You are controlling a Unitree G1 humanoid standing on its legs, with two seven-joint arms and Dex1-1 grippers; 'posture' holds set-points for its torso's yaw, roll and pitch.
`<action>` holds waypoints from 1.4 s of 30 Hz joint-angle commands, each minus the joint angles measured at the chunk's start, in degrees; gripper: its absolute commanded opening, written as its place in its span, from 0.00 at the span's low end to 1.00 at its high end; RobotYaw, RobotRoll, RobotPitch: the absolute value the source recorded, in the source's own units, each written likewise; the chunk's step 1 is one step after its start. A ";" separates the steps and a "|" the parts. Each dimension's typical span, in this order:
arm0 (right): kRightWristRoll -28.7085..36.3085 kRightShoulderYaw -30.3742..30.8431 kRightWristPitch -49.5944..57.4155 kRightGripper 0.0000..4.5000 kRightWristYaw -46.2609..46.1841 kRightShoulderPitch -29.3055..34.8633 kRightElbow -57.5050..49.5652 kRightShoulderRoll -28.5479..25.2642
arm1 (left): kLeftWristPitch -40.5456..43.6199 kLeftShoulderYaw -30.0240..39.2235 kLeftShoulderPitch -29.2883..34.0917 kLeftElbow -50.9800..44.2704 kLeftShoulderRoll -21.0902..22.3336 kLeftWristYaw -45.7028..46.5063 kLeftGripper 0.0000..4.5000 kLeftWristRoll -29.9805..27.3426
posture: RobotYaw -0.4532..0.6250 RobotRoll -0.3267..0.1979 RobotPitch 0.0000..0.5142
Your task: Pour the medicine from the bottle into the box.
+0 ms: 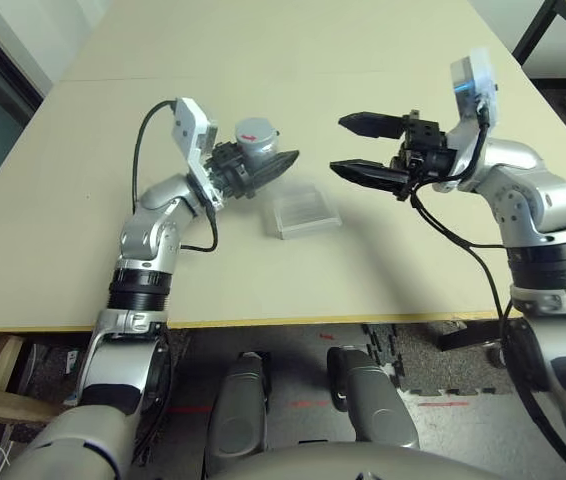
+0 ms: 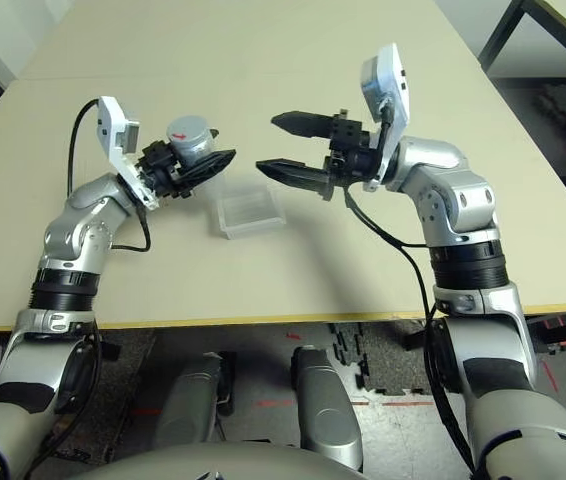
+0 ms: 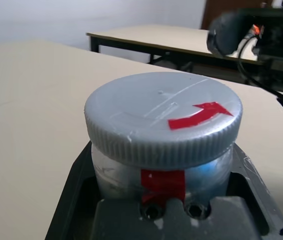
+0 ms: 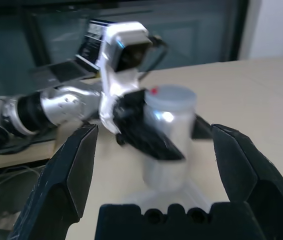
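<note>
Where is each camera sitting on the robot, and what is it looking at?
Left and right eye views: on the head, looking down at the table, the box and both silver forearms.
Left wrist view: on the left wrist, looking along the fingers at the capped bottle they clamp.
Right wrist view: on the right wrist, looking between its open fingers at the left gripper.
Shared: every view shows the bottle; both eye views show the open right gripper.

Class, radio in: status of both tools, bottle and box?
Left tool shut on capped bottle, held above table. Right tool open, facing bottle. Box on table between them. Path clear.
</note>
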 commanded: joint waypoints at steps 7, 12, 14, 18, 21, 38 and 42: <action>-1.82 1.61 -2.48 1.00 1.48 -2.35 2.95 0.95 | -2.17 -1.75 1.02 0.34 -0.56 -2.53 0.59 1.69 | 0.35 0.62 0.25; -2.66 2.01 -3.30 1.00 1.85 -3.08 4.47 1.79 | -2.85 -2.04 1.02 0.39 -0.62 -2.78 0.59 1.88 | 0.36 0.62 0.25; -3.07 2.18 -3.58 1.00 2.09 -3.38 5.04 2.04 | -3.12 -2.18 0.92 0.52 -0.63 -2.94 0.59 2.01 | 0.36 0.62 0.25; -3.58 2.43 -4.08 1.00 2.37 -3.77 5.90 2.36 | -3.41 -2.19 0.82 0.69 -0.76 -2.98 0.59 2.10 | 0.36 0.62 0.25; -3.88 2.53 -4.41 1.00 2.36 -3.85 6.23 2.51 | -3.62 -2.14 0.80 0.82 -0.78 -2.89 0.59 2.14 | 0.36 0.62 0.25; -7.56 4.49 -5.51 1.00 2.56 -7.32 11.03 4.65 | -4.24 -2.03 -0.01 2.16 -0.53 -2.82 0.59 2.42 | 0.35 0.62 0.26; -8.98 5.19 -6.36 1.00 2.49 -8.73 13.38 5.73 | -4.10 -2.10 -0.09 2.24 -0.41 -2.97 0.59 2.50 | 0.35 0.62 0.27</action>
